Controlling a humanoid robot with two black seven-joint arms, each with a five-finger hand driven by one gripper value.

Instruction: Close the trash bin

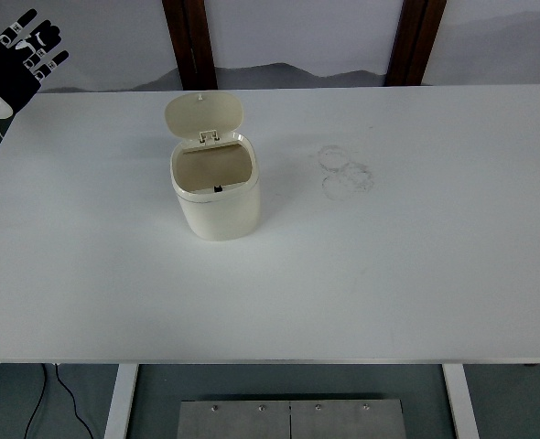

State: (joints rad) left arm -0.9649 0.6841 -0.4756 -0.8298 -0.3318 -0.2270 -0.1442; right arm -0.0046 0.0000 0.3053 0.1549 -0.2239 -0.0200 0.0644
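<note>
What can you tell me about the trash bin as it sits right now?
The trash bin is a small cream container, plastic by the look of it, with rounded corners, standing upright on the white table, left of centre. Its lid is flipped up, hinged at the far rim, so the inside shows and looks empty. Nothing touches it; the left hand is raised at the far left corner, fingers spread.

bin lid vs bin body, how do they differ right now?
The lid stands raised at the back, hinged to the rear rim; the bin body sits upright on the table with its mouth open. The lid is a thin rounded flap; the bin body is a deep rounded box. Both are the same cream colour. The left hand, fingers spread, is far off at the upper left.
</note>
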